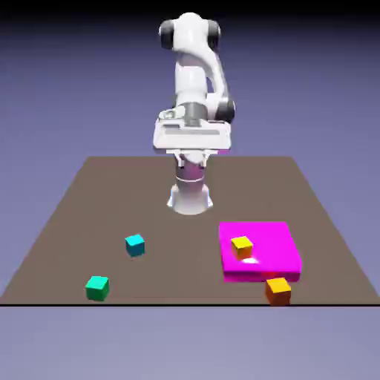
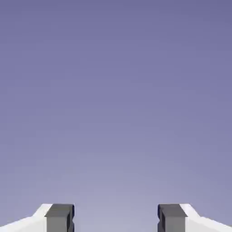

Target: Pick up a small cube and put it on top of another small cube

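Note:
The small cyan cube (image 1: 134, 244) sits on the brown table at the exterior view's left of centre. The small orange cube (image 1: 278, 290) rests near the front edge at the exterior view's right, just in front of a magenta slab. My gripper (image 1: 191, 141) is held high above the back of the table, far from both cubes. In the hand view only the blue-violet backdrop shows, and the gripper (image 2: 116, 219) is open, its grey fingertips (image 2: 60, 218) wide apart with nothing between them.
A teal-green cube (image 1: 97, 287) lies near the front edge at the exterior view's left. A flat magenta slab (image 1: 274, 249) carries a yellow-topped cube (image 1: 242, 246). The robot's base (image 1: 190, 197) stands at the table's middle back.

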### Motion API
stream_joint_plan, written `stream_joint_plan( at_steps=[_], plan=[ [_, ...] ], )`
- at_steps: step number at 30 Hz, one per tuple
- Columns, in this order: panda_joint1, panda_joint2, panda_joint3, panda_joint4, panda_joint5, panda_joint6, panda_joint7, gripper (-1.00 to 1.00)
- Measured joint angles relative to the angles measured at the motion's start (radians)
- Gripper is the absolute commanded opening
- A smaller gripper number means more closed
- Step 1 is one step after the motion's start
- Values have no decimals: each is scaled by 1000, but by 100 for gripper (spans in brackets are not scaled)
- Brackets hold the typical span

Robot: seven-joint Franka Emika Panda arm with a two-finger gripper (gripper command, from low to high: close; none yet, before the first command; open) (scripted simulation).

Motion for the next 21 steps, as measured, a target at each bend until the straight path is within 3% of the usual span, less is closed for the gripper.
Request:
stream_joint_plan(
  at_steps=[21],
  plan=[
    [24,761,-414,465,345,-874,-132,0]
  ],
)
